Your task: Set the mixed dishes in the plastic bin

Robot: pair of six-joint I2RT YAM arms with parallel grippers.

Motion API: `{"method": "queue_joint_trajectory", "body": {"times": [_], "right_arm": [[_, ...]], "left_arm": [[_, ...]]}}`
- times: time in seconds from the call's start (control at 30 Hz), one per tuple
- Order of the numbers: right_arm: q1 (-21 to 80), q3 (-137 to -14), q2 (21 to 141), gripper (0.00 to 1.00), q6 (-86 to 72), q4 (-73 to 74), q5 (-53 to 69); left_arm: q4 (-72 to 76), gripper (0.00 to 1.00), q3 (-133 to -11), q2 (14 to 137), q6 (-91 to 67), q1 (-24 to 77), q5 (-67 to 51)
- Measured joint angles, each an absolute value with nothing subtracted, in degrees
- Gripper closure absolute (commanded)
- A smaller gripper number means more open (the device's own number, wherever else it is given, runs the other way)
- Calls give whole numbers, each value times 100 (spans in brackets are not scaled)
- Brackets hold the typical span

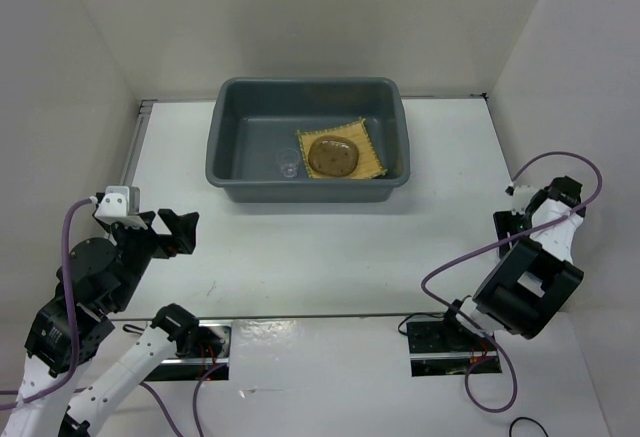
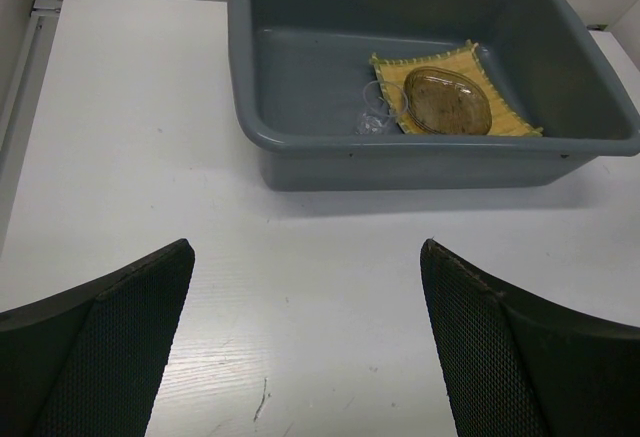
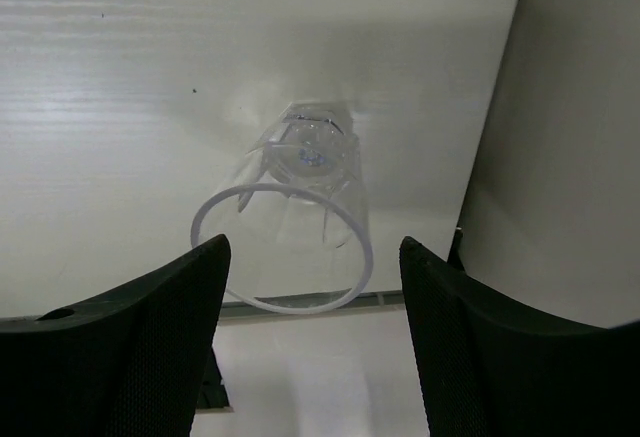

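Observation:
The dark grey plastic bin (image 1: 300,193) (image 2: 400,167) stands at the back middle of the table. Inside it lies the yellow woven mat (image 1: 373,163) (image 2: 503,109) with a round glass saucer (image 1: 333,156) (image 2: 447,100) on top. A tiny clear cup (image 1: 288,166) (image 2: 378,113) stands beside the mat. Another clear cup (image 3: 300,197) stands upright on the table by the right wall, mouth toward my right gripper (image 3: 315,244) (image 1: 508,209). That gripper is open, its fingertips either side of the cup's rim and not touching it. My left gripper (image 2: 306,252) (image 1: 183,233) is wide open over bare table, well short of the bin.
A white wall (image 3: 580,137) rises close to the right of the upright cup. A metal strip (image 2: 30,47) runs along the table's left edge. Purple cables (image 1: 470,257) loop beside the right arm.

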State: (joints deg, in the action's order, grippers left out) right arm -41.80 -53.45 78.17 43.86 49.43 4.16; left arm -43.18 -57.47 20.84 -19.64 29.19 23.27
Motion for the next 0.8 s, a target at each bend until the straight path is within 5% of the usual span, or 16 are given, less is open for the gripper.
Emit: {"method": "queue_joint_trajectory", "body": {"times": [0.33, 0.6, 0.8], "right_arm": [[-4128, -5033, 7782, 37, 4471, 4536, 375], [-4117, -5081, 8239, 98, 4320, 4359, 373], [-4104, -5631, 8514, 100, 4219, 4652, 478]], "left_arm": [[-4318, 0, -5747, 2084, -1964, 2919, 2327], [-4320, 0, -5747, 2034, -1964, 2919, 2327], [-4311, 0, -5747, 1940, -1964, 2919, 2327]]}}
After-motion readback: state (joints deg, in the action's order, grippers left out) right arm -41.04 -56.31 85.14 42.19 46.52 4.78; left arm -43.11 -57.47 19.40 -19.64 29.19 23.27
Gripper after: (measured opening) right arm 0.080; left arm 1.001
